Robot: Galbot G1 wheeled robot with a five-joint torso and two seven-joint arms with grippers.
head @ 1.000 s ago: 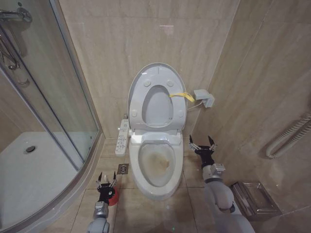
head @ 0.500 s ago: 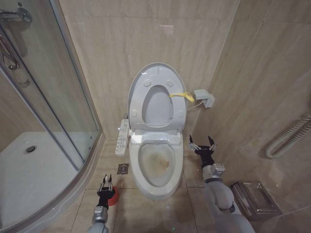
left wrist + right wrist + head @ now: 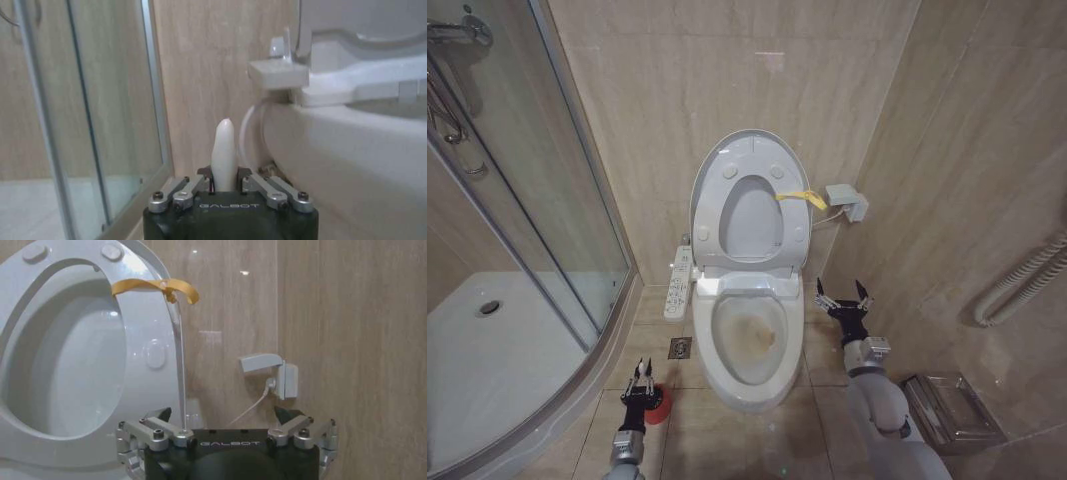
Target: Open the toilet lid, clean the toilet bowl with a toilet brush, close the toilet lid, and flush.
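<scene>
Toilet brush being gripped at the floor beside the open toilet.

The large glossy white oval toilet lid (image 3: pixel 749 200) is already raised against the wall, and the stained white ceramic toilet bowl (image 3: pixel 747 340) is exposed. The thin white stick handle of the toilet brush (image 3: pixel 223 152), standing in its small round red holder (image 3: pixel 657 403) on the floor at the bowl's left side, is pinched between the closed fingers of the left gripper (image 3: pixel 641 380). The right gripper (image 3: pixel 845 298) is held idle at the bowl's right side with its fingers spread. For a clean lift, the handle is best drawn straight up so the holder is not dragged along. Compared with a second earlier, the left fingers have been closed from spread onto the handle.
</scene>
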